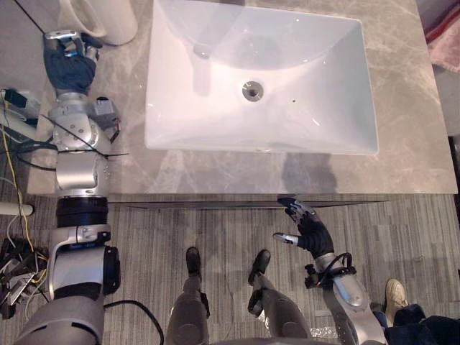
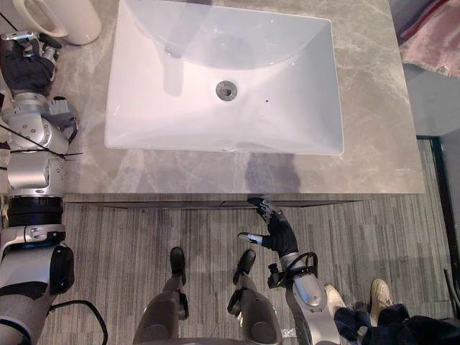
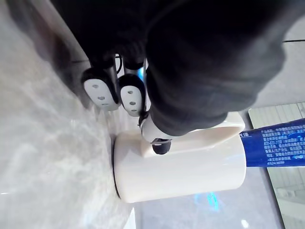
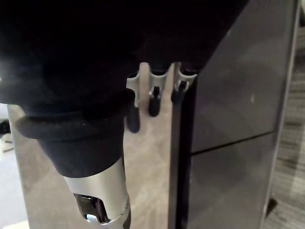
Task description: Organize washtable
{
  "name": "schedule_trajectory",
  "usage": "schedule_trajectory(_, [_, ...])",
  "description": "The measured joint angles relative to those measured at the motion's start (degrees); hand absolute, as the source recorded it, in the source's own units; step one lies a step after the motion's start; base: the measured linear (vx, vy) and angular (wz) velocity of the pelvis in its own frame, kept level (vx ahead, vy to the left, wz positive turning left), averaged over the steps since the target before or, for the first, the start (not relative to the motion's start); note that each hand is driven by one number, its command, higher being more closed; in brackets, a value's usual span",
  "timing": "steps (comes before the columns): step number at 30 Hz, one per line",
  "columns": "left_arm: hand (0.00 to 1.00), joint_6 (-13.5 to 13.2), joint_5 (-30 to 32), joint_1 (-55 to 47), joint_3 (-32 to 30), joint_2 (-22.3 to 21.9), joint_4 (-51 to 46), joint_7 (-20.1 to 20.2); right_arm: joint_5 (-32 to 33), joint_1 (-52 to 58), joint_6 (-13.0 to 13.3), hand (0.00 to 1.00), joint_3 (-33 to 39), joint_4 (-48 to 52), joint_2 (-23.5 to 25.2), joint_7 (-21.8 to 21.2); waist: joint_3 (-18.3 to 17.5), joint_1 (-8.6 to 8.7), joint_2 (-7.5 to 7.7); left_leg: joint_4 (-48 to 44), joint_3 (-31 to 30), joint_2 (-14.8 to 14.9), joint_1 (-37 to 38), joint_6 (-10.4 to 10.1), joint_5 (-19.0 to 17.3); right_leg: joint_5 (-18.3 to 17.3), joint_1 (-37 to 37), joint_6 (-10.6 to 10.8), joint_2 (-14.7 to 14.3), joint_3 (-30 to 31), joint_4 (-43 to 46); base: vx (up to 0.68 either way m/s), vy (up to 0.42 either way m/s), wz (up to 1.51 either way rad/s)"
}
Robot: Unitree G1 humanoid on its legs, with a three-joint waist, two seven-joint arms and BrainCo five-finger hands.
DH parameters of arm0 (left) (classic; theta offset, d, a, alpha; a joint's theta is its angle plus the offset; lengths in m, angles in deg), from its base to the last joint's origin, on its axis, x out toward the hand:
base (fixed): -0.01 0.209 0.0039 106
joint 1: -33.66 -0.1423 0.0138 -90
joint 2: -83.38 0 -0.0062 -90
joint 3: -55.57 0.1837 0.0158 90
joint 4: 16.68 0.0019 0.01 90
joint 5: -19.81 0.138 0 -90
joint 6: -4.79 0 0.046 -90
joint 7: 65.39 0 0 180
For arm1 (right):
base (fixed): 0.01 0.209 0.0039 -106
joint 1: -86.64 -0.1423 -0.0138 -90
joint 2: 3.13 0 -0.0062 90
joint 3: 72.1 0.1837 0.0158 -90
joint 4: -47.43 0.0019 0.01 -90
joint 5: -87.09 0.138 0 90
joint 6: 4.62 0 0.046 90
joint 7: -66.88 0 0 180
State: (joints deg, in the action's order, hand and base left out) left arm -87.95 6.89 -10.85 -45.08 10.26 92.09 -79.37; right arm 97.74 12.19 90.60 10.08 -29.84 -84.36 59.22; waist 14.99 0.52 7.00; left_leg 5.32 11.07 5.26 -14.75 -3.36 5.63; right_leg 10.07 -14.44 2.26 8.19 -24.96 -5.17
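Observation:
A white mug (image 1: 108, 18) stands at the back left corner of the grey marble counter (image 1: 410, 144), left of the white sink (image 1: 323, 108). In the left wrist view the mug (image 3: 181, 171) holds a blue toothpaste tube (image 3: 274, 145). My left hand (image 1: 68, 61) sits on the counter at the mug's handle. Its thumb (image 3: 157, 140) rests against the mug and its fingers (image 3: 100, 90) are closed on the handle. My right hand (image 1: 309, 228) hangs below the counter's front edge, open and empty, near the dark cabinet front (image 4: 233, 119).
The sink basin is bare apart from its drain (image 1: 252, 90). A pink cloth (image 1: 445, 39) lies past the counter's right end. A person's shoe (image 1: 394, 295) is on the striped floor at the lower right.

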Motion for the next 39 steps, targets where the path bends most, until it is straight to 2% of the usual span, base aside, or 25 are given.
schedule_trajectory(12, [1.00, 0.1, -0.5, 9.7, 4.3, 3.1, 6.4, -0.6, 0.0, 0.2, 0.7, 0.00, 0.0, 2.1, 0.0, 0.0, 1.9, 0.51, 0.02, -0.5, 0.5, 0.1, -0.6, 0.0, -0.1, 0.1, -0.8, 0.0, -0.1, 0.4, 0.0, 0.03, 0.029, -0.02])
schedule_trajectory(16, [1.00, 0.1, -0.7, 9.9, 4.4, 4.3, 6.7, -0.7, 0.0, 0.2, 0.8, 0.00, -0.1, 2.1, 0.0, 0.0, 2.1, 1.36, 0.05, -1.1, 0.7, 0.2, -0.8, 0.0, -0.5, 0.1, -0.8, 0.0, -0.1, 0.9, 0.0, 0.04, 0.035, -0.03])
schedule_trajectory(20, [1.00, 0.1, -1.3, 9.4, 4.4, 4.2, 7.1, -1.0, 0.0, 0.3, 0.8, 0.00, -0.4, 2.1, 0.0, 0.0, 2.1, 1.38, 0.06, -1.9, 1.0, 0.6, -0.9, 0.0, -1.0, 0.1, -0.7, 0.0, -0.1, 1.4, 0.0, 0.03, 0.021, -0.05])
schedule_trajectory(22, [1.00, 0.0, -1.5, 6.4, 3.7, 3.5, 4.1, -1.1, 0.0, 0.3, 0.8, 0.00, -0.9, 2.1, 0.1, 0.1, 2.1, 1.41, 0.02, -1.9, 1.1, 0.6, -0.7, 0.0, -1.0, 0.1, -0.6, 0.0, -0.1, 1.4, 0.0, 0.02, 0.018, -0.06])
schedule_trajectory(25, [1.00, -1.1, -1.8, -5.1, -0.6, -2.0, -8.0, -1.0, 0.1, 0.6, 0.8, 0.00, -0.9, 1.3, 0.3, 0.1, 2.3, 0.91, -0.93, -2.0, 1.6, 0.5, 1.2, 0.0, -1.7, 0.1, 0.9, 0.0, 0.0, 1.5, -0.1, 0.05, 0.037, -0.09])
schedule_trajectory(27, [1.00, -3.2, -2.1, -14.8, -3.7, -8.3, -16.0, -0.9, 0.2, 0.8, 0.8, 0.00, 1.2, -0.2, 1.4, 0.2, 2.1, 0.13, -2.08, -2.0, 1.9, 0.5, 2.7, 0.0, -2.2, 0.0, 2.3, 0.0, 0.0, 1.4, -0.2, 0.05, 0.039, -0.07])
schedule_trajectory(29, [1.00, -4.7, -2.2, -23.0, -5.0, -12.6, -21.3, -0.4, 0.3, 0.6, 0.8, 0.00, 4.7, -1.7, 2.6, 0.6, 1.3, -0.24, -3.65, -1.5, 1.9, 0.4, 3.5, 0.0, -2.2, -0.1, 3.0, 0.1, 0.0, 1.3, -0.3, 0.06, 0.045, 0.02])
schedule_trajectory(30, [1.00, -5.9, -2.5, -30.1, -6.1, -16.4, -24.2, 0.7, 0.8, 0.6, 0.9, 0.00, 8.1, -3.4, 2.8, 1.4, 0.1, -0.58, -5.10, -1.1, 1.9, 0.0, 4.3, 0.1, -2.3, -0.3, 3.7, 0.5, 0.3, 1.3, -0.3, 0.06, 0.042, 0.00])
schedule_trajectory(33, [1.00, -7.8, -4.9, -40.8, -7.5, -22.9, -26.5, 3.0, 1.5, 0.5, 0.9, 0.00, 14.3, -6.8, 3.6, 2.6, -1.6, -1.33, -7.18, -0.1, 1.8, -0.5, 6.7, 0.2, -2.3, -1.3, 5.7, 1.8, 0.8, 1.2, -0.3, 0.09, 0.045, 0.06])
schedule_trajectory(35, [1.00, -9.9, -9.2, -50.3, -8.4, -26.7, -27.8, 6.3, 2.4, 0.5, 1.0, 0.00, 19.3, -10.3, 4.3, 4.0, -3.4, -1.65, -8.60, -0.1, 1.5, -0.6, 8.2, 0.0, -2.6, -2.1, 7.6, 2.4, 0.9, 0.6, -0.3, 0.07, 0.028, 0.11])
schedule_trajectory(37, [1.00, -10.1, -12.0, -55.0, -9.5, -28.2, -27.8, 8.7, 2.9, 0.7, 1.1, 0.00, 22.1, -12.5, 4.9, 4.3, -4.3, -1.56, -9.33, -0.1, 0.9, -0.5, 9.5, 0.0, -2.7, -2.6, 9.3, 2.7, 0.9, -0.1, -0.3, 0.03, 0.008, 0.16])
schedule_trajectory(39, [1.00, -9.1, -13.8, -59.0, -9.6, -29.8, -26.9, 10.6, 3.1, 1.5, 1.1, 0.00, 24.1, -14.3, 6.0, 4.5, -5.2, -1.55, -9.40, -0.1, 0.5, -0.6, 11.0, 0.0, -2.7, -3.1, 11.0, 3.0, 0.9, -0.4, -0.4, 0.00, 0.011, 0.12])
